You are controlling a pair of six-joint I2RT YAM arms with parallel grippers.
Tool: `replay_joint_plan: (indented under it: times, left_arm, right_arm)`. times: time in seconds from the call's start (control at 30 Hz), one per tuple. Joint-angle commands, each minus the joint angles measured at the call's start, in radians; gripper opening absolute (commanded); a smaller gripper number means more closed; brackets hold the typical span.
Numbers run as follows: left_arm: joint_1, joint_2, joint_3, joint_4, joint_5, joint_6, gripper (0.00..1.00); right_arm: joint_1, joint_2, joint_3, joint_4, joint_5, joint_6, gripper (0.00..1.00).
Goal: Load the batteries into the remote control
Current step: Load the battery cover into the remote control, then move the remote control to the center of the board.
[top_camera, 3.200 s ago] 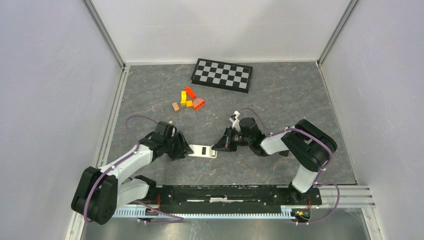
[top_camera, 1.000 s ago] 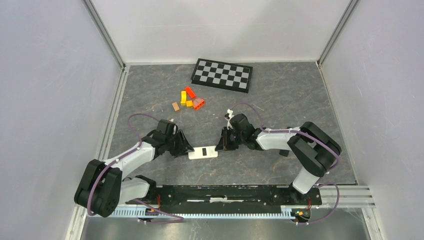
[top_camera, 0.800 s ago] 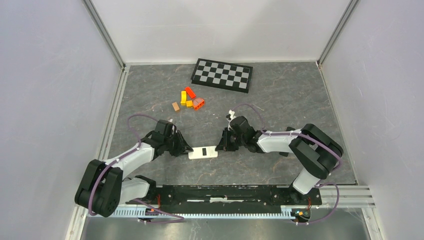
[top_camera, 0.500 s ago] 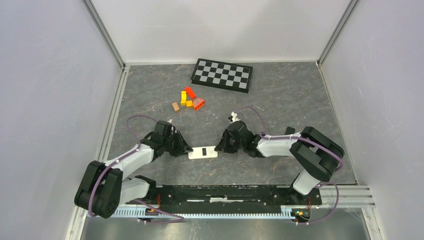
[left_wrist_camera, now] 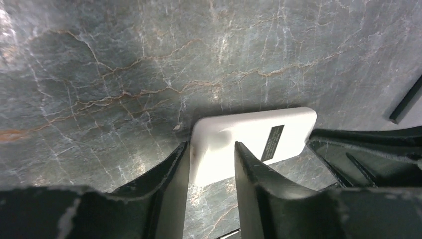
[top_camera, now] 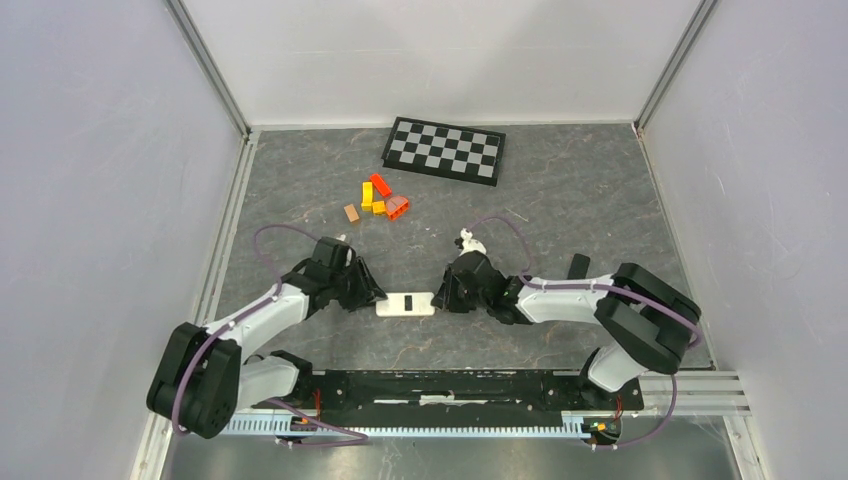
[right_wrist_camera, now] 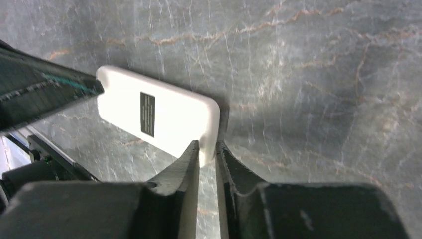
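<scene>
Small black label on white remote control: print too fine to read.

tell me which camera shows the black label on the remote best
Right wrist: the label lies whole and unobstructed on the remote. Left wrist shows it slanted and smaller, toward the remote's far end. Top external shows only a tiny dark mark.

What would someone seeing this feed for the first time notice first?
The white flat remote control lies in the near middle, with a gripper at each end: the left gripper is open at one end and the right gripper slightly open at the other. After that, the eye goes to the black-and-grey checkerboard panel at the far edge. A cluster of small orange and red blocks sits just in front of it.
</scene>
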Motion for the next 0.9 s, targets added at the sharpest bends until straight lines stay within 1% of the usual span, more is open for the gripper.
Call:
replay_joint_plan:
  times: [0.0,0.07,0.13,0.2,0.23,0.27,0.33,0.37,0.4,0.5,0.63,0.73,0.8,0.87]
  left_arm:
    - [-0.015,-0.038,0.102,-0.089,-0.124,0.023,0.50]
    - [-0.014,-0.050,0.152,-0.127,-0.165,0.038,0.58]
    - [-0.014,-0.060,0.199,-0.159,-0.202,0.055,0.66]
    - [-0.011,-0.071,0.251,-0.221,-0.269,0.077,0.74]
    - [-0.010,-0.082,0.271,-0.242,-0.291,0.086,0.79]
    - [-0.010,-0.099,0.291,-0.263,-0.314,0.095,0.83]
    - [-0.008,-0.132,0.325,-0.301,-0.352,0.111,0.97]
    - [-0.008,-0.151,0.345,-0.328,-0.376,0.117,1.00]
    - [-0.005,-0.172,0.363,-0.353,-0.395,0.125,1.00]
    - [-0.003,-0.244,0.421,-0.441,-0.475,0.133,1.00]
    - [-0.003,-0.358,0.475,-0.532,-0.559,0.122,1.00]
    - [-0.003,-0.440,0.500,-0.560,-0.573,0.121,1.00]
    - [-0.003,-0.472,0.527,-0.582,-0.572,0.125,1.00]
    - [-0.002,-0.486,0.558,-0.601,-0.561,0.138,1.00]
  right_arm:
    - [-0.017,-0.108,-0.020,-0.063,0.007,-0.110,0.28]
    - [-0.037,-0.163,-0.005,-0.066,0.005,-0.187,0.37]
    - [-0.048,-0.214,0.015,-0.064,-0.006,-0.286,0.50]
    - [-0.050,-0.249,0.040,-0.064,-0.032,-0.415,0.63]
    - [-0.050,-0.257,0.061,-0.077,-0.052,-0.490,0.68]
    - [-0.050,-0.257,0.079,-0.089,-0.074,-0.563,0.78]
    - [-0.032,-0.248,0.106,-0.104,-0.129,-0.699,0.93]
    - [-0.019,-0.243,0.111,-0.107,-0.133,-0.772,0.96]
    - [-0.002,-0.233,0.116,-0.108,-0.132,-0.830,0.98]
    - [0.049,-0.169,0.164,-0.137,-0.131,-0.970,0.98]
    - [0.091,-0.020,0.260,-0.197,-0.113,-1.134,0.98]
    - [0.100,0.084,0.340,-0.258,-0.124,-1.217,0.98]
    - [0.102,0.144,0.407,-0.322,-0.167,-1.279,0.98]
    - [0.105,0.189,0.444,-0.356,-0.172,-1.318,0.98]
